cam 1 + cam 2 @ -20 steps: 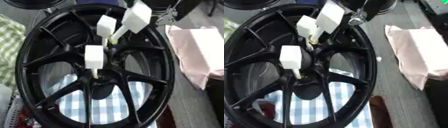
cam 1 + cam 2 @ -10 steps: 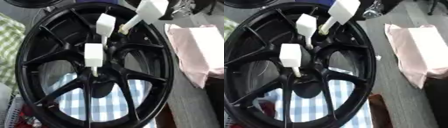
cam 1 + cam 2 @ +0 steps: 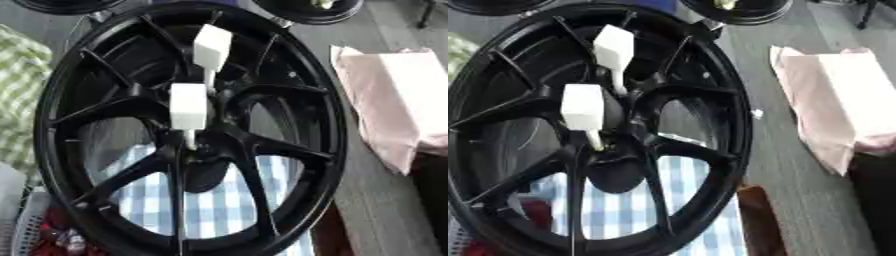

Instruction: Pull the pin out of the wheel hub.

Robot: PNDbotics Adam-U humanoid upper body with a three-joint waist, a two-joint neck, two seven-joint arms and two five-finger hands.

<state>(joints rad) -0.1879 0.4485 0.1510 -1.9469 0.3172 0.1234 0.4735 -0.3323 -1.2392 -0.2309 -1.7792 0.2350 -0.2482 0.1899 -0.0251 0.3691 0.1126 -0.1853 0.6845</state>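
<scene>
Neither of my hands appears in either eye view, so their state cannot be reported. The black wheel hub (image 3: 188,135) fills the frame over a blue checked cloth (image 3: 210,210). Two white pins remain seated near its centre: near pin (image 3: 188,107) and far pin (image 3: 211,50), both upright. A pink cloth (image 3: 394,100) lies to the right.

Third white pin, held tilted over the upper right of the wheel (image 3: 61,120) a second ago and half a second ago, is gone from both views but for its tip at the top edge, along with the hand part that showed beside it at the top. Two white pins are left: upper pin (image 3: 210,47) and lower pin (image 3: 188,107), both upright at the hub (image 3: 206,150).
</scene>
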